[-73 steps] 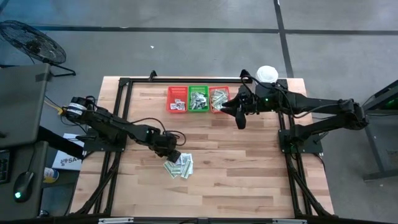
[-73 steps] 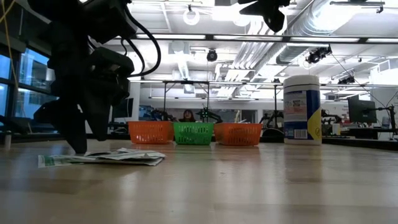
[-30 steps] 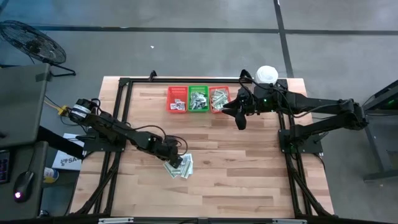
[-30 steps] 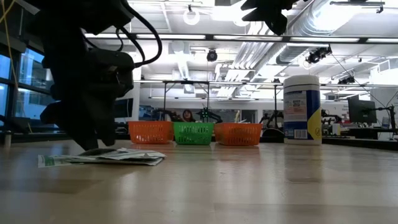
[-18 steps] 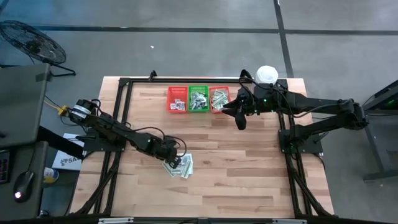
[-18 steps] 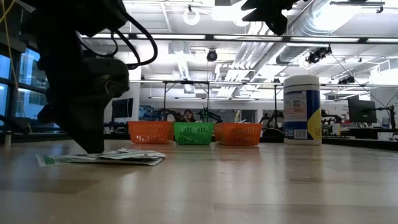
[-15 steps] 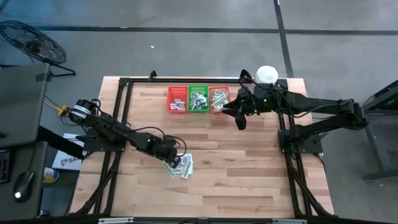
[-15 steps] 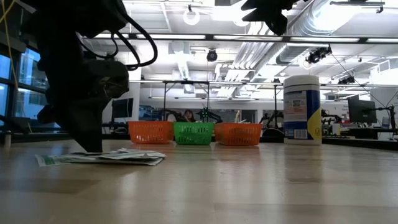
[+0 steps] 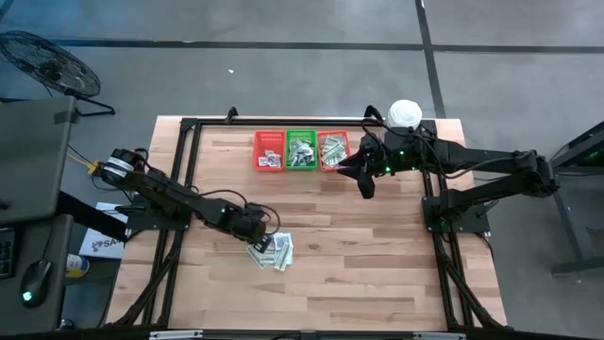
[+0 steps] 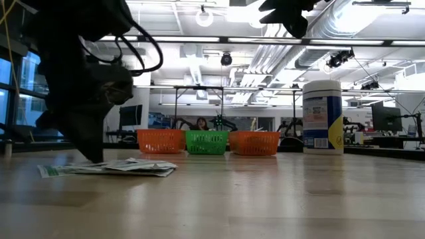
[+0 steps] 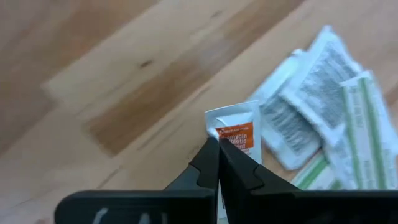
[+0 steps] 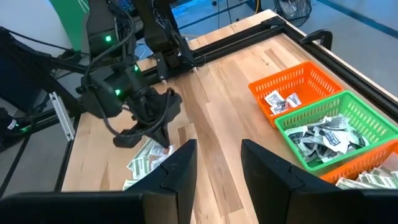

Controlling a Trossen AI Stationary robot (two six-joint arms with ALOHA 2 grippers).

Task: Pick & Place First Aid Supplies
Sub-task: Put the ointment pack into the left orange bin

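The first aid supplies lie as a loose heap of flat packets (image 9: 276,251) on the wooden table (image 9: 377,274), left of its middle; the heap also shows in the low view (image 10: 113,167). My left gripper (image 9: 260,237) points steeply down at the heap's left edge, shut on a small white packet with an orange label (image 11: 237,133). My right gripper (image 9: 366,186) hangs high beside the baskets, open with nothing between its fingers (image 12: 217,158). My left gripper pinches the white packet with the orange label by one short edge (image 11: 214,132) between its two fingertips. The fingers come from above, slanting down. The rest of the packet sticks out beyond the fingertips. Whether it is clear of the table I cannot tell.
Three small mesh baskets stand in a row at the far edge: red (image 9: 269,151), green (image 9: 301,149) and another red one (image 9: 332,148), each holding packets. A white tub (image 9: 405,113) stands at the far right. Black frame rails (image 9: 185,170) border the table.
My left gripper has shut at the heap's left edge and taken hold of the orange-labelled packet; a second ago its fingers stood apart over the heap.
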